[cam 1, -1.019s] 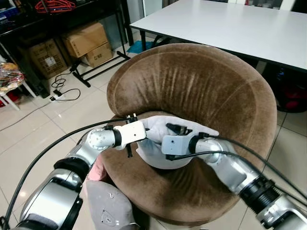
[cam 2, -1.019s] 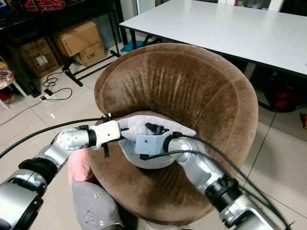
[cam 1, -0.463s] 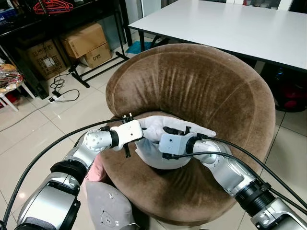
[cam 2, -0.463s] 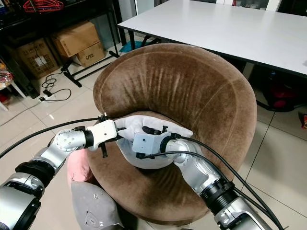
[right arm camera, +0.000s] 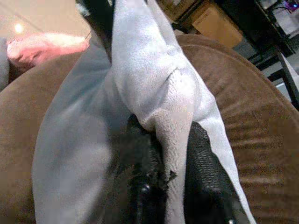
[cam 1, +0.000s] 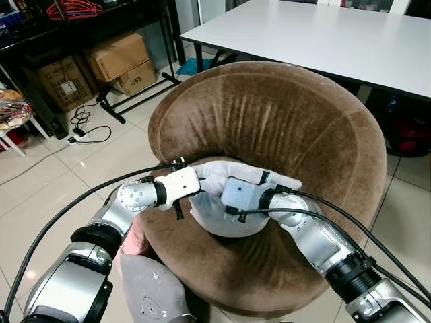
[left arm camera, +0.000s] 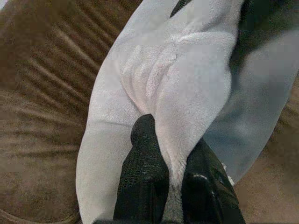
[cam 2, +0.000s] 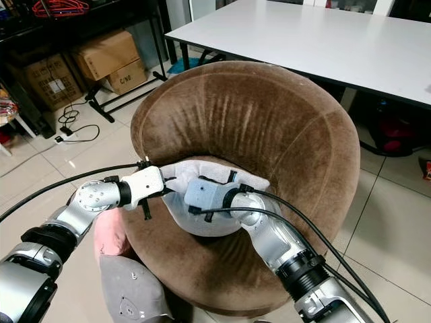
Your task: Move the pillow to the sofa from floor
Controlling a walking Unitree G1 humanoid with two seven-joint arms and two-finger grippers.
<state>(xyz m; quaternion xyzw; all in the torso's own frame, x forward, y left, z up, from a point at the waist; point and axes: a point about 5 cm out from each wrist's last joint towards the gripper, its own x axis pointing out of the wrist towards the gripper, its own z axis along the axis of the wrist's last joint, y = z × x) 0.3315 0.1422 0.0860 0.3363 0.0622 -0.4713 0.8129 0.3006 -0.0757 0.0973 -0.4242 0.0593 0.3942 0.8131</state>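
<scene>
A pale grey pillow rests on the seat of the round brown sofa chair. My left gripper pinches the pillow's left edge; in the left wrist view its black fingers are shut on a fold of the fabric. My right gripper holds the pillow near its middle. In the right wrist view its fingers squeeze a ridge of the pillow. Both arms reach in from the front over the seat.
A pink cushion and a grey one lie on the tiled floor by the chair's front left. A white table stands behind the chair. Cardboard boxes and a black rack are at the back left, cables on the floor.
The right wrist has turned and drawn closer to the left gripper, bunching the pillow slightly. The pillow stays on the seat.
</scene>
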